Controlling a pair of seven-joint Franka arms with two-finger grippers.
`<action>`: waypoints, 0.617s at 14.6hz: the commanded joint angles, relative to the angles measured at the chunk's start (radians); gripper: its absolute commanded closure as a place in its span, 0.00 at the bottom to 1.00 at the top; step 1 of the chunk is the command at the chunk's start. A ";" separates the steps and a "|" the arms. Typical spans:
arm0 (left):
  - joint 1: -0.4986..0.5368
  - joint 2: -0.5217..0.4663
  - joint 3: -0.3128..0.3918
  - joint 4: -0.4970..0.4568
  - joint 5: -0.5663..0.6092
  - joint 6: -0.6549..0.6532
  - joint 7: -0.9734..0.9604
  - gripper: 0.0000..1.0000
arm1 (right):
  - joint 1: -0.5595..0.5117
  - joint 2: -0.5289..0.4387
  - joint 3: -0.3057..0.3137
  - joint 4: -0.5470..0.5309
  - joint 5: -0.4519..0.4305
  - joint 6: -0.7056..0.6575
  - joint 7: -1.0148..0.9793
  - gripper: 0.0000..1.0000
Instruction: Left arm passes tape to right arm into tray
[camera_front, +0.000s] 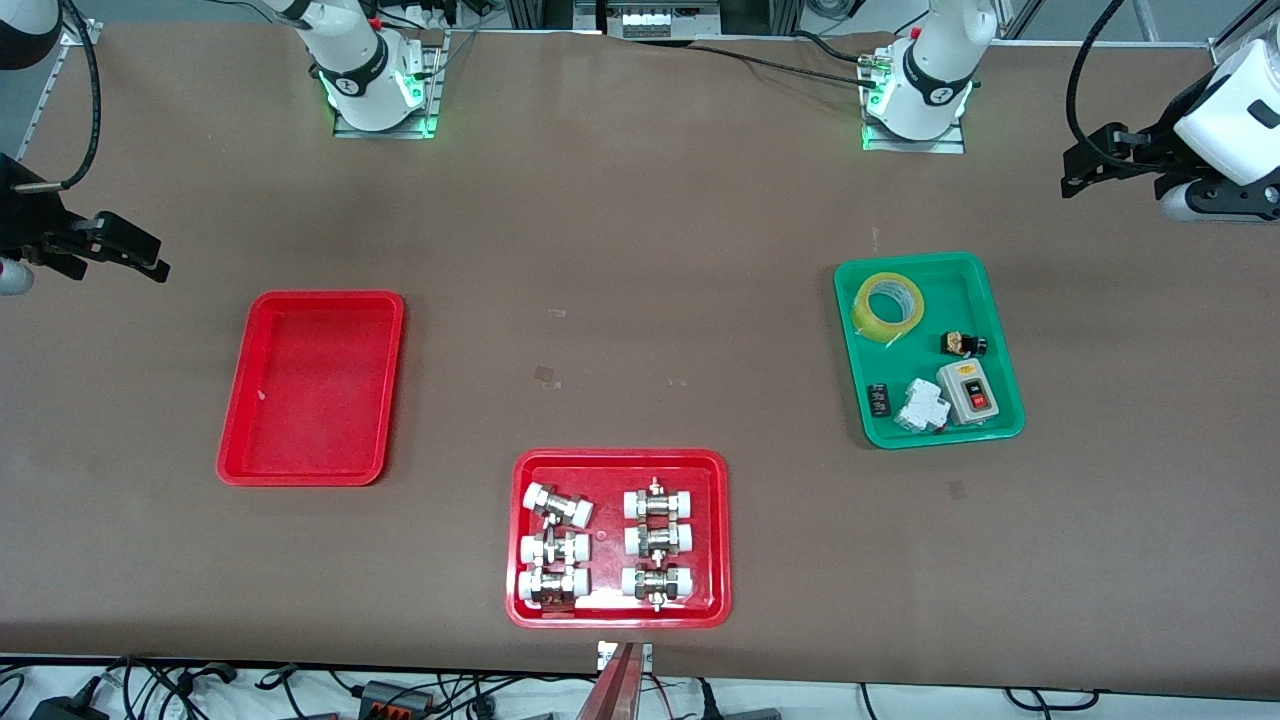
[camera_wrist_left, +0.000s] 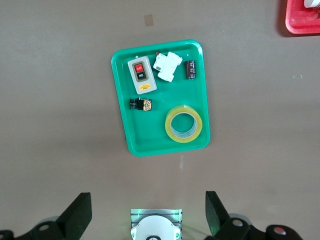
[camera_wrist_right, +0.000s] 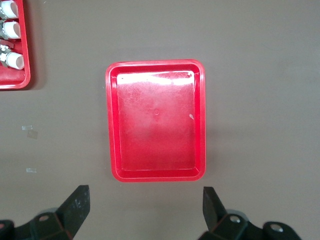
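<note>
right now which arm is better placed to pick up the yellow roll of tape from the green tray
Left. The left gripper, open, hangs up at the left arm's end of the table, beside the green plastic tray where the translucent yellow tape roll lies. The right gripper, open, waits above the empty red tray.

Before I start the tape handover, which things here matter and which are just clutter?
Job:
tape, lying in the green tray
empty red tray
left pincer, open, high over the table
right pincer, open, above the empty red tray

Clutter:
switch box
white breaker
red tray of fittings
</note>
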 joint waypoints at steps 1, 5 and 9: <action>0.004 -0.022 -0.004 -0.020 0.018 -0.003 0.023 0.00 | -0.006 -0.014 0.011 -0.002 0.004 -0.015 -0.017 0.00; 0.005 -0.022 -0.003 -0.020 0.017 -0.005 0.023 0.00 | -0.004 -0.012 0.013 0.001 0.006 -0.016 -0.015 0.00; 0.005 -0.020 -0.003 -0.020 0.017 -0.008 0.023 0.00 | -0.007 0.000 0.013 0.007 0.016 -0.013 -0.002 0.00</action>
